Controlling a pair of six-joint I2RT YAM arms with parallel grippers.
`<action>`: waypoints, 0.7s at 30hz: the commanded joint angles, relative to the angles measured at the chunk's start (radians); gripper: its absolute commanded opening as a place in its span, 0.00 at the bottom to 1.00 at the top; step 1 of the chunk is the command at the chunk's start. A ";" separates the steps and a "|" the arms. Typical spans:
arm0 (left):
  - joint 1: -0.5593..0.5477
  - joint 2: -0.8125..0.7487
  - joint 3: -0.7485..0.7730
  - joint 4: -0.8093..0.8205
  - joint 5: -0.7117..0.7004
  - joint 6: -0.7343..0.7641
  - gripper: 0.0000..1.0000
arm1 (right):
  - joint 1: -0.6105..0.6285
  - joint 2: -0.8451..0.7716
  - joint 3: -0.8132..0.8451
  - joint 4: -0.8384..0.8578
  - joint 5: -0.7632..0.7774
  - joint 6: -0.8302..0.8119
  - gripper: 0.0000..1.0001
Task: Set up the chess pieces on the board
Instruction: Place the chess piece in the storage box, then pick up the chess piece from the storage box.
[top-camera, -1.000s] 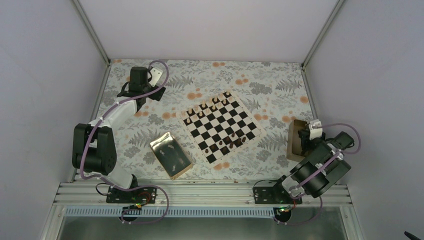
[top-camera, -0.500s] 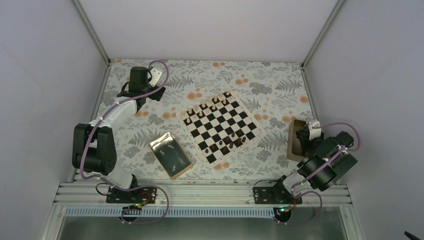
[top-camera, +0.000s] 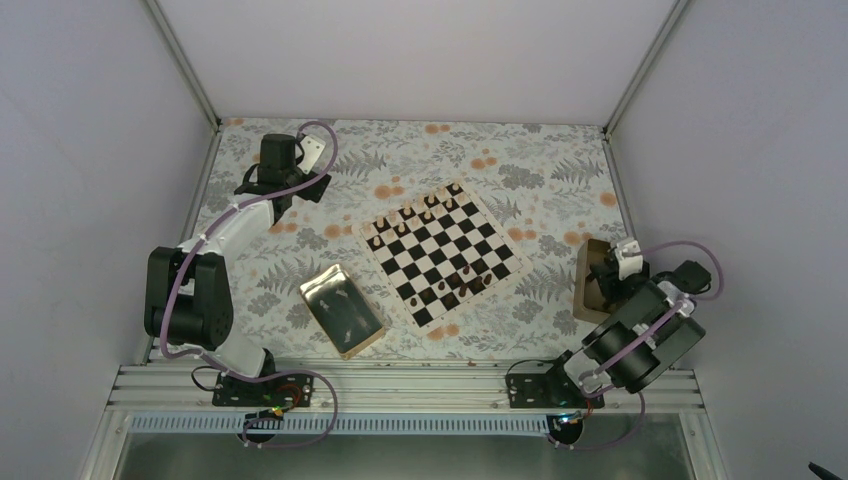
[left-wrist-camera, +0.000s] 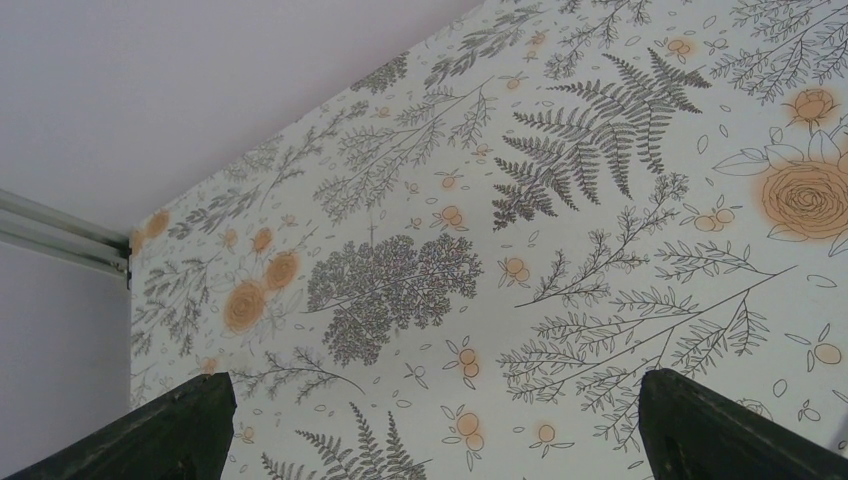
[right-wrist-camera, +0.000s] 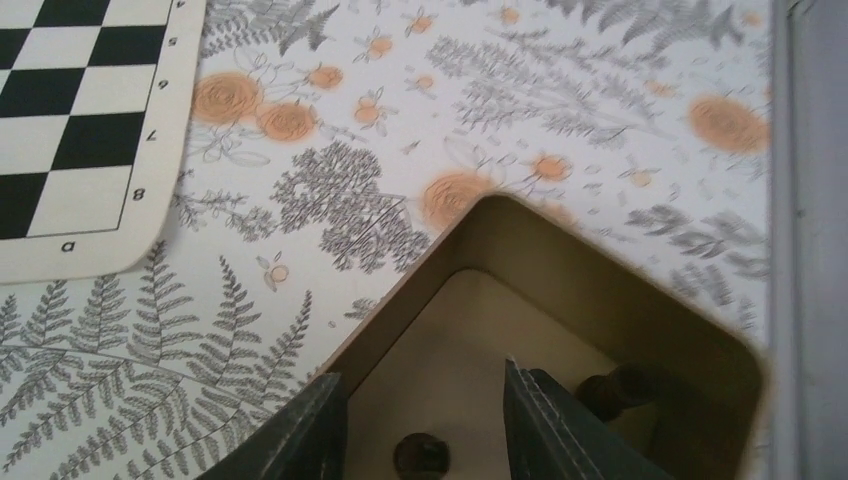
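Jaws over the box (right-wrist-camera: 560, 265)
A dark chess piece (right-wrist-camera: 420, 455) lies between my parted right jaws, untouched; my left jaws gape wide, empty.

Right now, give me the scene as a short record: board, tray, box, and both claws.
board: table centre; chess pieces along far edge, more near front edge
gold tray: left of board, small pieces inside
tan box: right of board, dark pieces inside
left claw: open, empty, above cloth
right claw: open, over tan box
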 joint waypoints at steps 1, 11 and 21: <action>-0.006 -0.010 0.002 0.027 -0.020 -0.007 1.00 | 0.007 -0.077 0.133 -0.213 0.042 -0.103 0.45; -0.006 -0.009 0.011 0.021 -0.020 0.001 1.00 | 0.065 -0.026 0.518 -0.830 0.350 -0.312 0.49; -0.006 0.001 0.012 0.024 -0.030 0.010 1.00 | 0.231 -0.078 0.494 -0.805 0.579 -0.184 0.47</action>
